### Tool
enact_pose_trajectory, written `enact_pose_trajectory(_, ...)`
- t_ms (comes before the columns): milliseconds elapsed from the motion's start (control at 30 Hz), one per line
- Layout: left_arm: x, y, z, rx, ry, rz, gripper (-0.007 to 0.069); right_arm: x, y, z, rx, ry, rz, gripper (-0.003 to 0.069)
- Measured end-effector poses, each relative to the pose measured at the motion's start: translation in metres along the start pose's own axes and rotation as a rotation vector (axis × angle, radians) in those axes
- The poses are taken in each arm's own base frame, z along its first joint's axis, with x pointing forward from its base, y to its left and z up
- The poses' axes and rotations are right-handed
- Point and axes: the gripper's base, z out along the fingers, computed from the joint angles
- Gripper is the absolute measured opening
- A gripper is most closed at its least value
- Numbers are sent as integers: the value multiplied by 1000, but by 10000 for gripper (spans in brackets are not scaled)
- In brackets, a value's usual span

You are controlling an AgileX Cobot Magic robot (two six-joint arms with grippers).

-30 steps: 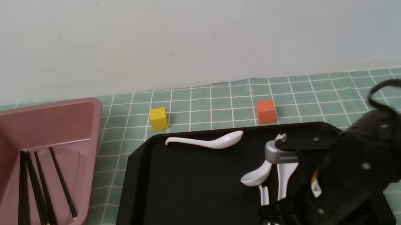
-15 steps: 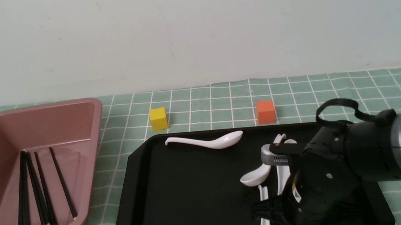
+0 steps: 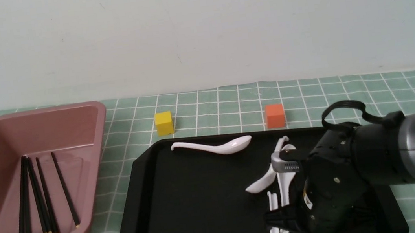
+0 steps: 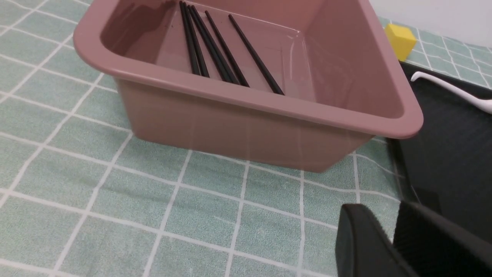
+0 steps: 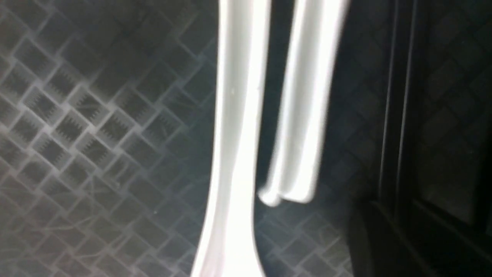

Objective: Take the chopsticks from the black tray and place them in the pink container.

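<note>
The pink container (image 3: 32,112) stands at the left with several black chopsticks (image 3: 45,195) lying on its floor. In the left wrist view they (image 4: 215,50) lie side by side behind the container's near rim (image 4: 246,98). The black tray (image 3: 194,205) fills the middle. My right gripper (image 3: 279,218) points down into its right part among white spoons (image 3: 278,175). In the right wrist view, thin dark straight sticks (image 5: 396,96) lie on the tray (image 5: 96,127) beside two spoon handles (image 5: 238,115). My left gripper (image 4: 388,231) is partly open and holds nothing, low beside the container's near corner.
One white spoon (image 3: 215,147) lies along the tray's far edge. A yellow cube (image 3: 163,122) and an orange cube (image 3: 275,115) sit on the green checked cloth behind the tray. The wall rises close behind them.
My right arm has come down lower among the spoons. The spoons under it have shifted slightly to the left. The pink container and its chopsticks are unchanged.
</note>
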Motion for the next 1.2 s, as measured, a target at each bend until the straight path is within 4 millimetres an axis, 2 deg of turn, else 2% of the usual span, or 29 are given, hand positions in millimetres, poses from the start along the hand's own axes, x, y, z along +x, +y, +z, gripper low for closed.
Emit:
enact_pose_trajectory(233, 0, 0, 0, 0, 0, 0, 166, 2, -3, -6, 18, 13, -24, 113)
enact_pose_trajectory(367, 0, 0, 0, 0, 0, 0, 169, 9, -13, -22, 70, 50, -25, 113)
enact_pose_trajectory(533, 0, 0, 0, 0, 0, 0, 176, 13, -20, -62, 29, 19, -12, 113)
enact_pose_trajectory(667, 0, 0, 0, 0, 0, 0, 181, 6, -14, -105, -96, -77, -12, 113)
enact_pose_trajectory(700, 0, 0, 0, 0, 0, 0, 181, 5, -12, -110, -113, -88, -17, 113)
enact_pose_trajectory(767, 0, 0, 0, 0, 0, 0, 183, -3, 2, -136, -241, -141, -63, 113)
enact_pose_trajectory(800, 0, 0, 0, 0, 0, 0, 183, -4, 3, -138, -252, -145, -69, 113)
enact_pose_trajectory(833, 0, 0, 0, 0, 0, 0, 183, -9, 19, -152, -363, -181, -126, 113)
enact_pose_trajectory(867, 0, 0, 0, 0, 0, 0, 183, -11, 26, -155, -399, -192, -148, 113)
enact_pose_trajectory(933, 0, 0, 0, 0, 0, 0, 183, -16, 59, -165, -548, -233, -260, 113)
enact_pose_trajectory(967, 0, 0, 0, 0, 0, 0, 183, -16, 59, -165, -548, -233, -260, 113)
enact_pose_trajectory(1000, 0, 0, 0, 0, 0, 0, 183, -17, 83, -163, -630, -239, -306, 113)
enact_pose_trajectory(1033, 0, 0, 0, 0, 0, 0, 183, -16, 95, -165, -675, -252, -339, 113)
enact_pose_trajectory(1200, 0, 0, 0, 0, 0, 0, 186, -17, 183, -137, -862, -316, -513, 113)
